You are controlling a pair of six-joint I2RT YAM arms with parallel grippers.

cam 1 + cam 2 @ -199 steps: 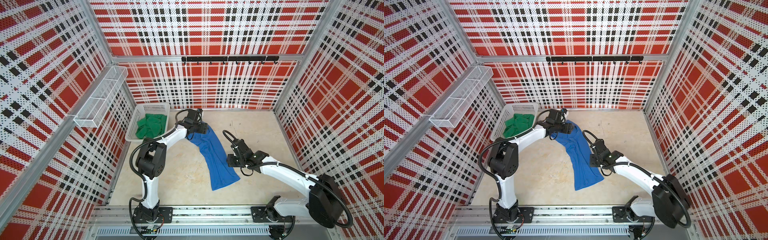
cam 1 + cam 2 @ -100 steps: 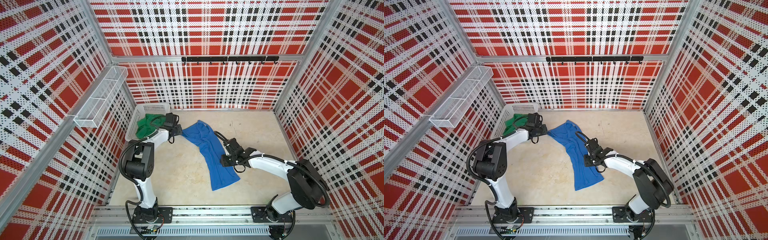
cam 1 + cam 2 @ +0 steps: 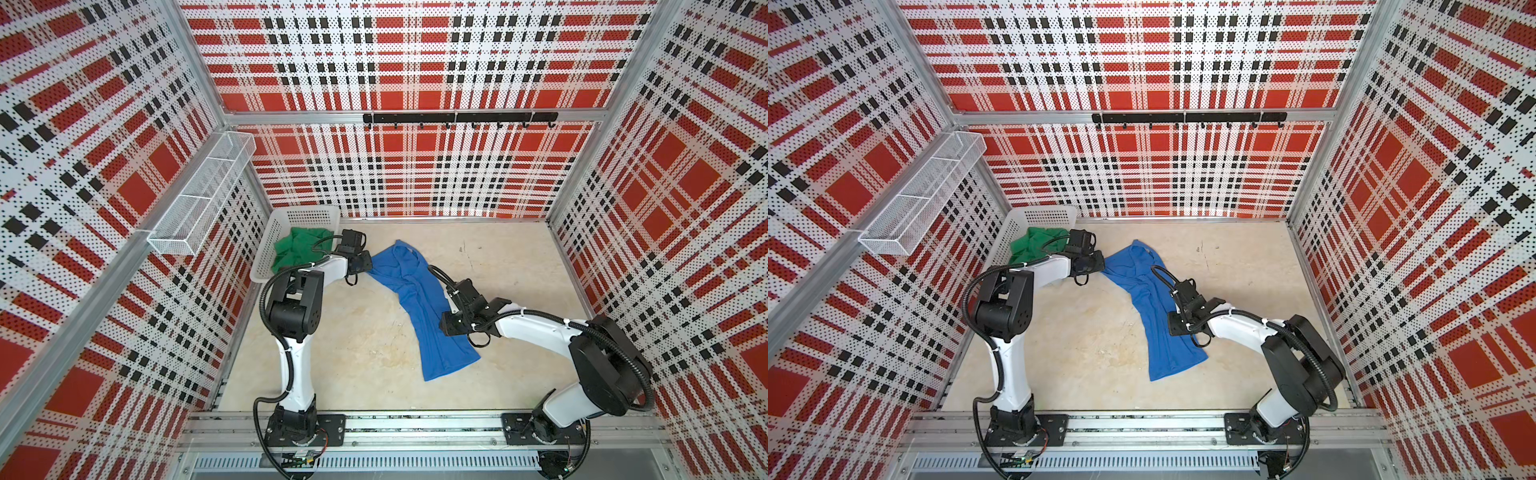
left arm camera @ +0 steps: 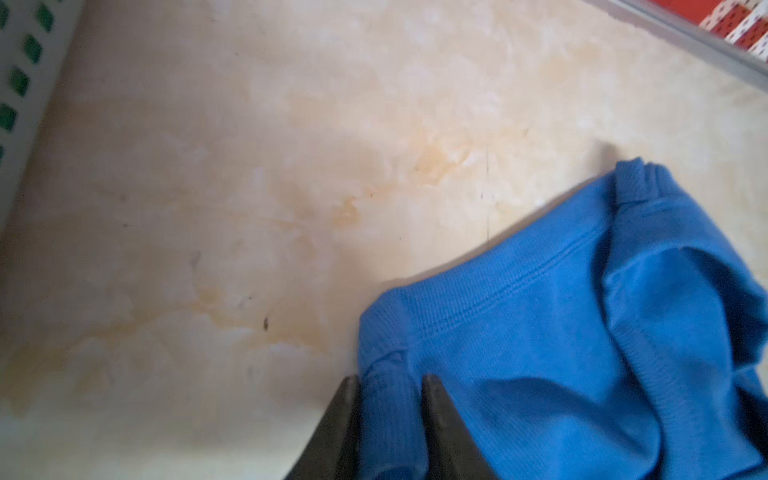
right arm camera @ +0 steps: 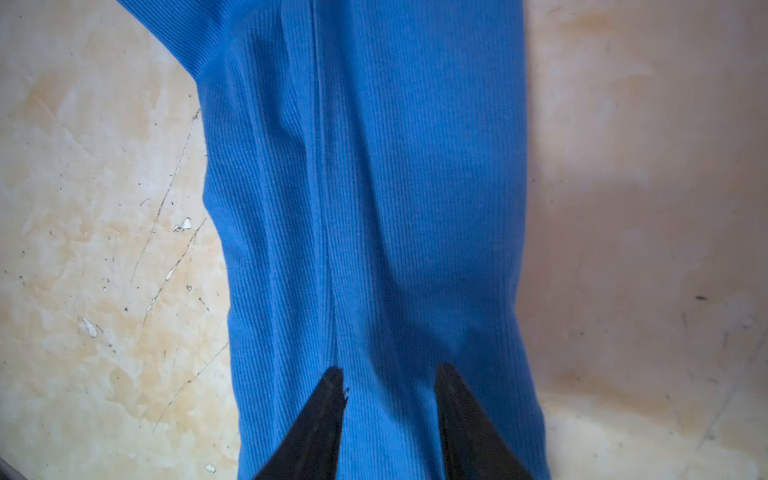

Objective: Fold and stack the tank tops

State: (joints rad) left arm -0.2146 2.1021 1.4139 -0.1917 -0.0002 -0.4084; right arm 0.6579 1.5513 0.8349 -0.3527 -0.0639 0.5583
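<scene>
**A:** Where do the tops lie?

**B:** At the far left, the green top (image 3: 296, 251) lies crumpled inside the basket (image 3: 266, 249), in the back corner of the table (image 3: 357, 353). The left arm passes just beside it.

**A:** And the left gripper?

**B:** The left gripper (image 4: 388, 380) is just to the right of the basket, at the back left corner of the blue top (image 3: 419, 299). In the left wrist view its jaws stand narrow. A hemmed corner of the blue cloth sits between them and looks pinched.

**A:** How does the blue top lie from there?

**B:** In both top views it lies on the table as a long band. It runs from that corner diagonally toward the front and the right. The back end is wider and rumpled, and the front end is flat.

**A:** And on the right?

**B:** The right gripper (image 5: 388, 372) comes from the right side and points down over the middle part of the band. Its jaws stand about half apart. Flat ribbed cloth shows between the fingers, and one crease runs up to a fingertip. I cannot tell whether the tips press on the cloth. Nothing is gathered between them.
</scene>
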